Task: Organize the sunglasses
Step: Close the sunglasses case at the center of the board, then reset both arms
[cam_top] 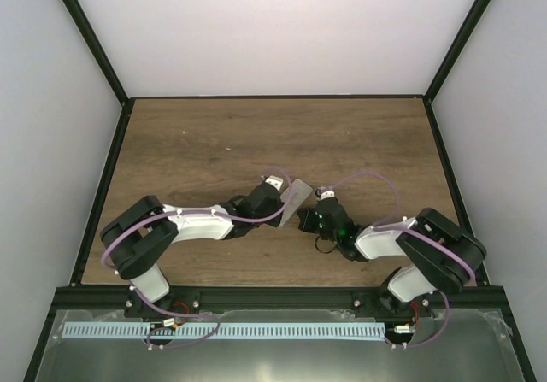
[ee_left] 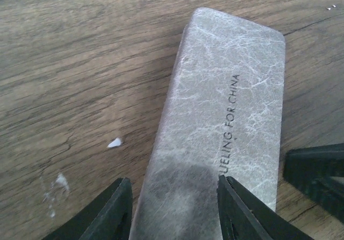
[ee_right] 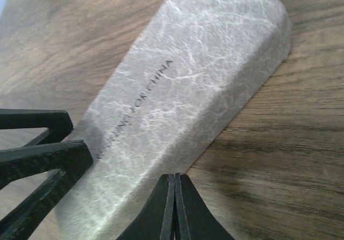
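The grey oblong case point(cam_top: 295, 197) lies closed on the wooden table, between my two grippers. In the left wrist view the case point(ee_left: 226, 89) runs away from me, with black lettering on its lid. My left gripper point(ee_left: 174, 210) is open over its near end, one finger beside the left edge and the other over the lid. My right gripper point(ee_right: 174, 197) is shut and empty, its tips against the case's point(ee_right: 188, 84) long side edge. In the top view the left gripper point(cam_top: 285, 196) and right gripper point(cam_top: 306, 218) meet at the case. The red sunglasses are out of view.
The wooden table point(cam_top: 256, 134) is walled by white panels and a black frame. A few white flecks point(ee_left: 114, 142) lie on the wood left of the case. The right gripper point(ee_left: 317, 175) shows at the right edge of the left wrist view.
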